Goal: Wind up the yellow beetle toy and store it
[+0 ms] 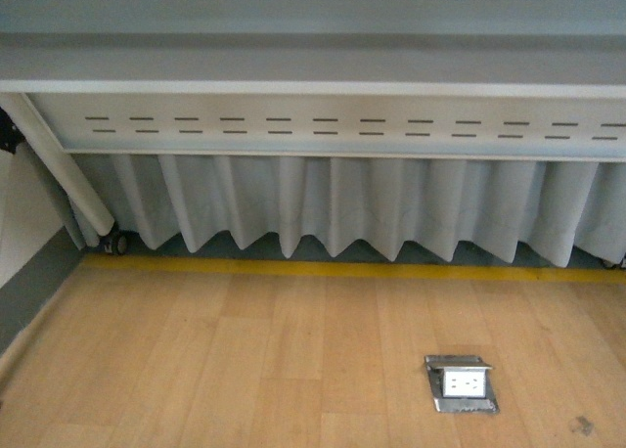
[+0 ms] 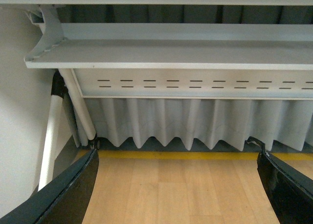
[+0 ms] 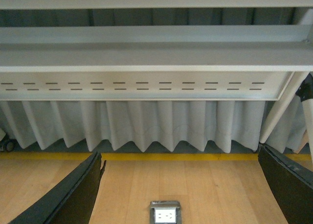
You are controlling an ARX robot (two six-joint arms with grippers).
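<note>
Wooden floor (image 1: 293, 370) under a grey table (image 1: 313, 76); I see my left gripper (image 2: 178, 185) and right gripper (image 3: 181, 185) both spread wide, grasping nothing.

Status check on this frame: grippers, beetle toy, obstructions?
Left gripper open, empty. Right gripper open, empty. Yellow beetle toy not in view. Ahead wood floor with floor outlet, grey table and curtain.

I cannot read any text, label, brand or number in my three views. The white panel (image 1: 333, 125) under the table carries only rows of short dark slots, and the floor socket (image 1: 464, 382) shows no marking that I can make out.
</note>
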